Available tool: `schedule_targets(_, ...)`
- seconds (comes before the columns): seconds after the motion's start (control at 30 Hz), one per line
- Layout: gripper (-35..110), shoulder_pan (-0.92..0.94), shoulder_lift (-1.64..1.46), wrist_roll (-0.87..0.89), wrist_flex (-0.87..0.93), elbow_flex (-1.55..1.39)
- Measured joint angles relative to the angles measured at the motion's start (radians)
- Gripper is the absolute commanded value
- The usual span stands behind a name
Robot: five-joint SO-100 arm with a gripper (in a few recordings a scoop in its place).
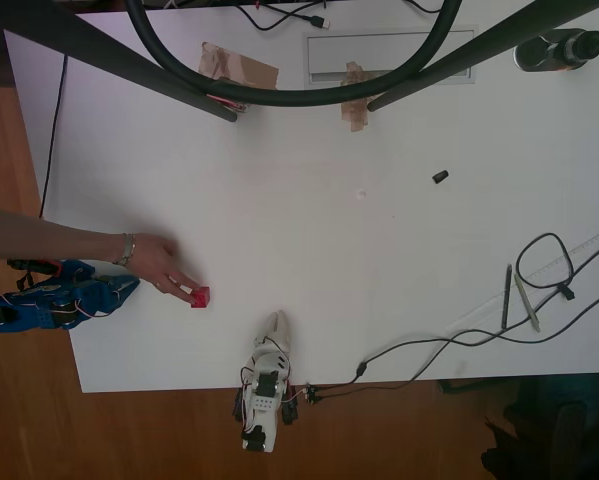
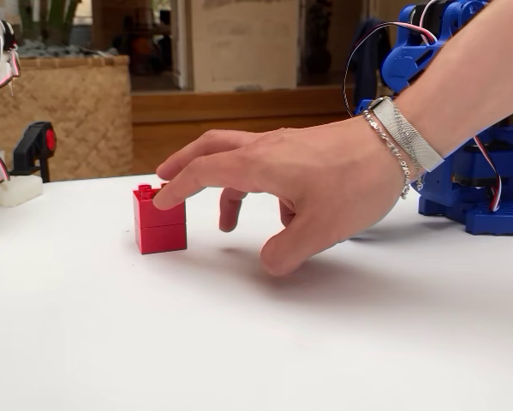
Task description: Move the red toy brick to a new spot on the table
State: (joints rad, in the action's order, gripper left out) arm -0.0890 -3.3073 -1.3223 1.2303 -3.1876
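Note:
The red toy brick [image 1: 200, 296] stands on the white table [image 1: 379, 250] near its left front part in the overhead view. In the fixed view the red toy brick [image 2: 160, 224] looks two layers high, studs on top. A person's hand [image 1: 159, 265] reaches in from the left, and its forefinger [image 2: 175, 193] touches the brick's top. My blue arm [image 1: 59, 300] lies folded at the table's left edge, under the person's forearm. Its gripper [image 1: 129, 287] points toward the brick, a short way left of it, and its jaws are too small to read. The blue arm [image 2: 479, 188] stands behind the wrist.
A small black part [image 1: 440, 177] lies at the right middle. Two pens [image 1: 506, 297], a ruler and looping cables [image 1: 544, 262] take up the right front. Taped patches [image 1: 237, 68], a black hose loop and dark struts [image 1: 129, 60] cross the far edge.

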Motion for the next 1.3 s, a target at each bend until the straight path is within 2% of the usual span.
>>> schedule_targets(0.8, 1, 0.020, 0.000, 0.000, 0.000, 0.000)
schedule_targets(1.3, 0, 0.018, 0.000, -0.067, 0.000, 0.000)
